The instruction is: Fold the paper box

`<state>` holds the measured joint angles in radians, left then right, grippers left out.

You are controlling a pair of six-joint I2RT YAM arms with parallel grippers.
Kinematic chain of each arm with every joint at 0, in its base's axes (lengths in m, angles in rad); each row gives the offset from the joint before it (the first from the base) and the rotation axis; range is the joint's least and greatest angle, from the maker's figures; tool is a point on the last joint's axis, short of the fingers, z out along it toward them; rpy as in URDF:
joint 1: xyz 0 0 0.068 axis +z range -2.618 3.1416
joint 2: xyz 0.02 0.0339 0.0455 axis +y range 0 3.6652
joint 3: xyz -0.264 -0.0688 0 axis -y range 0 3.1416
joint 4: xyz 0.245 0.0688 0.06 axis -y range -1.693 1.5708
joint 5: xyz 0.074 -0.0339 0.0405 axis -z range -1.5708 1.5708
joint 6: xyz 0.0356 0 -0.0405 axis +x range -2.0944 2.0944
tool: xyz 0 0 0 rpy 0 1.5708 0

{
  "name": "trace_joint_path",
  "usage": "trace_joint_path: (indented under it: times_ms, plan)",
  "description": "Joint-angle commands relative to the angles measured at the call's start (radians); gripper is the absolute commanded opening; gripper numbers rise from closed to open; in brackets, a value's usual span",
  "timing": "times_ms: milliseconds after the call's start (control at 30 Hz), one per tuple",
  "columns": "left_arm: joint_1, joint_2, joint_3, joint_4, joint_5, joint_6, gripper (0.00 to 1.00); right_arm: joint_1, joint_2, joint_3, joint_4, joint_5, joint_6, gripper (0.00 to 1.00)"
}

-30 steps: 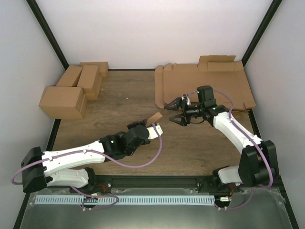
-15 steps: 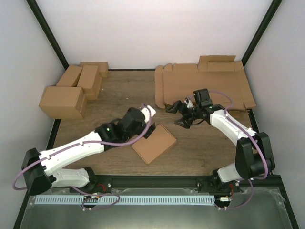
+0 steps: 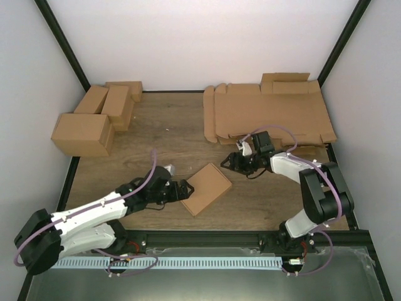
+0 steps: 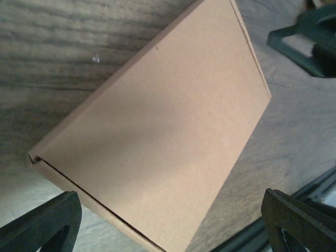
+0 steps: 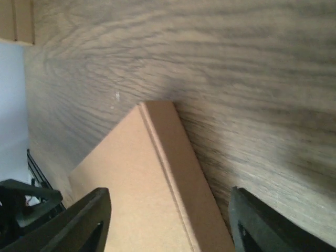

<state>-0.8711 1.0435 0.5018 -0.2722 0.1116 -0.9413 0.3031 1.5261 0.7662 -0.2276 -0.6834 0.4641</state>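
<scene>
The paper box (image 3: pixel 208 188) is a closed flat brown box lying on the wooden table, turned at an angle. My left gripper (image 3: pixel 182 190) stands open just left of it, touching nothing. In the left wrist view the box lid (image 4: pixel 157 131) fills the middle, and the dark fingertips (image 4: pixel 44 220) sit wide apart at the bottom corners. My right gripper (image 3: pixel 230 162) hovers open by the box's far right corner. In the right wrist view that corner (image 5: pixel 152 173) lies between the spread fingers (image 5: pixel 79 220), which do not touch it.
A pile of flat brown sheets (image 3: pixel 269 116) lies at the back right, just behind the right arm. Several finished brown boxes (image 3: pixel 94 119) stand at the back left. A black rail (image 3: pixel 200 238) runs along the near table edge.
My left gripper opened, let go of the box and came down toward the near left. The box now lies flat on the table. My right gripper came down toward the box's far corner.
</scene>
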Motion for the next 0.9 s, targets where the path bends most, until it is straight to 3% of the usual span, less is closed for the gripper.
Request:
trace_joint_path:
  times_ms: [0, 100, 233, 333, 600, 867]
  plan:
    - [0.002, -0.054, -0.068, 0.170, 0.095, -0.156, 0.91, 0.009, 0.059, -0.033, 0.106, -0.053, -0.109, 0.54]
    - [0.007, -0.048, -0.108, 0.214, 0.123, -0.178, 0.85, 0.023, 0.074, -0.061, 0.151, -0.036, -0.147, 0.48]
    - [0.024, -0.090, -0.149, 0.237, 0.141, -0.203, 0.92, 0.028, 0.093, -0.091, 0.205, -0.030, -0.169, 0.43]
    - [0.077, -0.137, -0.212, 0.287, 0.201, -0.249, 0.91, 0.027, 0.120, -0.105, 0.252, -0.086, -0.166, 0.39]
    - [0.181, -0.209, -0.247, 0.225, 0.272, -0.215, 0.91, 0.028, 0.164, -0.111, 0.268, -0.085, -0.183, 0.32]
    - [0.208, -0.215, -0.244, 0.220, 0.309, -0.205, 0.93, -0.014, 0.184, -0.164, 0.367, -0.096, -0.066, 0.08]
